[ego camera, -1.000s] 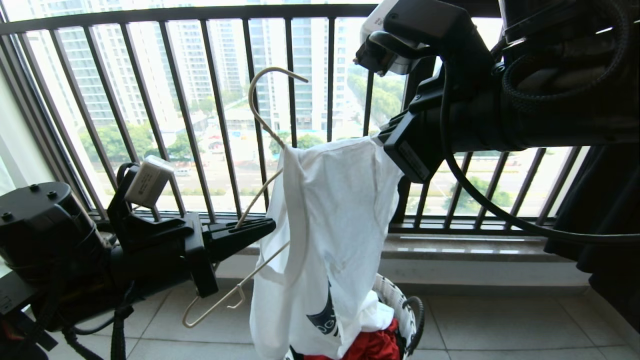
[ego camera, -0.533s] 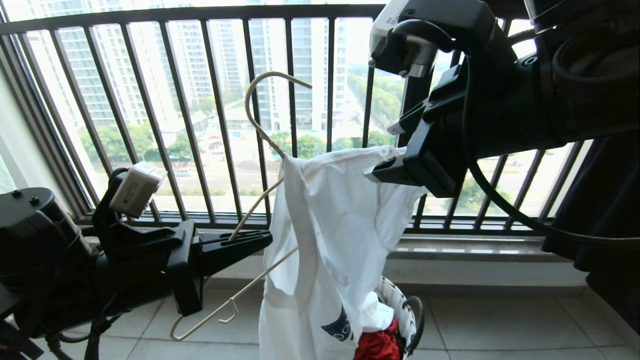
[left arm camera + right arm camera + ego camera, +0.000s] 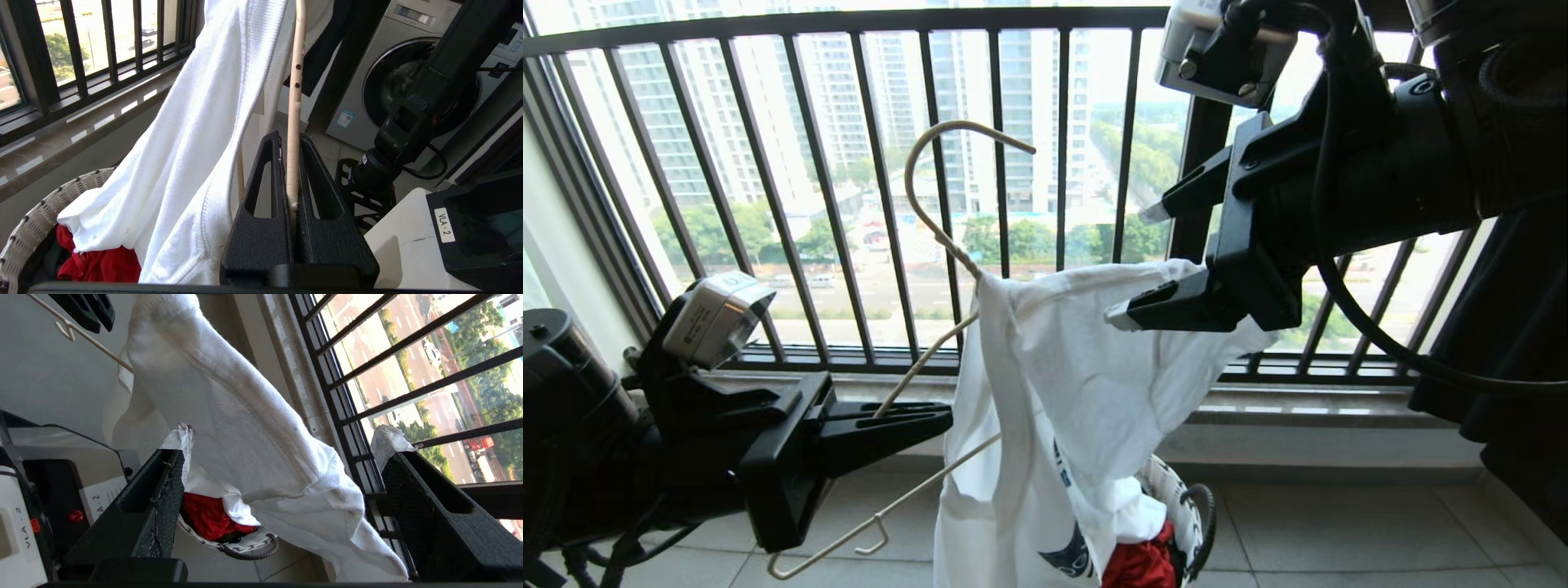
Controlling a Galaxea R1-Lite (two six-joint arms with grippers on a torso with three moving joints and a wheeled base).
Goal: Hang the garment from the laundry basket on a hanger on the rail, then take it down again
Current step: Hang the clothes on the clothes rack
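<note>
The white garment (image 3: 1062, 384) hangs in a bunch on one arm of the cream wire hanger (image 3: 935, 233), and its lower part trails into the laundry basket (image 3: 1176, 490). My left gripper (image 3: 943, 418) is shut on the hanger's bare arm, and the wire stands pinched between its jaws in the left wrist view, hanger (image 3: 295, 81), left gripper (image 3: 289, 139). My right gripper (image 3: 1147, 261) is open at the garment's upper right corner. The cloth (image 3: 261, 449) lies loose between the spread jaws of this right gripper (image 3: 284, 441). The rail is out of view.
A black barred window railing (image 3: 849, 20) with a stone sill runs behind. A red cloth (image 3: 1139, 563) lies in the basket. A black shirt (image 3: 1511, 327) hangs at the far right. A washing machine (image 3: 392, 69) stands behind the arms.
My right gripper has opened and let go of the garment's corner, moving to the right. The cloth has sagged. My left gripper has tilted with the hanger.
</note>
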